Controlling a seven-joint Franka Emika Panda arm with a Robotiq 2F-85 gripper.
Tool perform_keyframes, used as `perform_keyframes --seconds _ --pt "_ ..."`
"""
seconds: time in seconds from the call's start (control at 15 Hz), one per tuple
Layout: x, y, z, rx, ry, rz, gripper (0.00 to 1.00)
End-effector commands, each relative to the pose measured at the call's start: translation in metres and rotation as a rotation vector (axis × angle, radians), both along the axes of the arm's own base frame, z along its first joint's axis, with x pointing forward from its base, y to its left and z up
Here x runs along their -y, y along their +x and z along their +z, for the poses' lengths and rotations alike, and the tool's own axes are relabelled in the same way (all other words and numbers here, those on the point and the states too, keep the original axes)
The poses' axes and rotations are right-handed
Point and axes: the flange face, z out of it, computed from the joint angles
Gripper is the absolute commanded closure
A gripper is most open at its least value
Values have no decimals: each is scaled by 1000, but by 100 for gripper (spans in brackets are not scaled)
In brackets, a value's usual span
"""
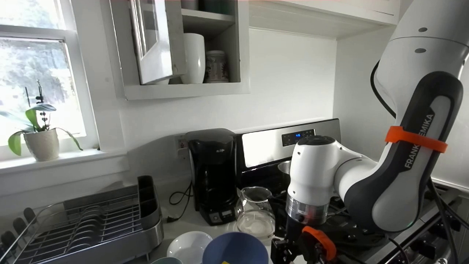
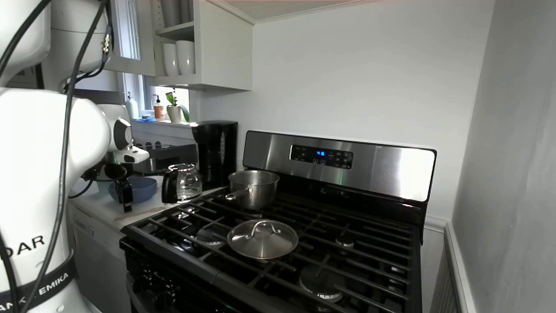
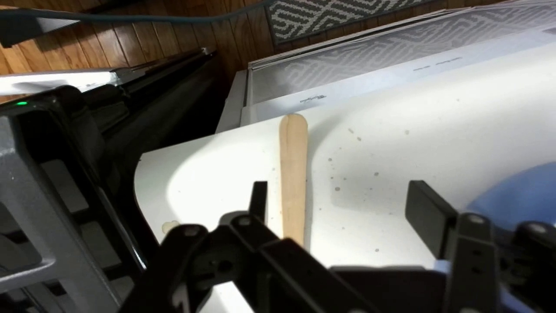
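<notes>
My gripper (image 3: pixel 339 191) stands open in the wrist view, its two black fingers wide apart with nothing held. A flat wooden stick (image 3: pixel 294 169) with a rounded end lies on the white counter, seen between the fingers and closer to the left one. The near end of that stick is hidden behind the gripper's linkage. In an exterior view the stick (image 2: pixel 141 214) is a thin tan strip below the gripper (image 2: pixel 125 206). A blue bowl (image 3: pixel 517 195) sits right of the fingers; in an exterior view the bowl (image 1: pixel 234 247) has a bit of something yellow inside.
Beside the blue bowl are a white bowl (image 1: pixel 188 245) and a glass carafe (image 1: pixel 255 220), with a coffee maker (image 1: pixel 212 176) behind. A dish rack (image 1: pixel 84 227) stands farther off. The stove (image 2: pixel 339 261) carries a saucepan (image 2: pixel 256 191) and a lid (image 2: pixel 263 241). A cabinet door (image 1: pixel 157 62) hangs ajar.
</notes>
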Motion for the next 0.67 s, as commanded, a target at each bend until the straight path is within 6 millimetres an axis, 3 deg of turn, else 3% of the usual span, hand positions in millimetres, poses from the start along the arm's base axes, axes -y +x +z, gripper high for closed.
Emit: perform_keyframes --seconds 0.0,0.27,0.6 --pt "10 -10 4 -3 -6 -6 13" --pt "15 -16 -8 -7 -19 -2 18" --pt "17 -15 -10 14 -18 2 34"
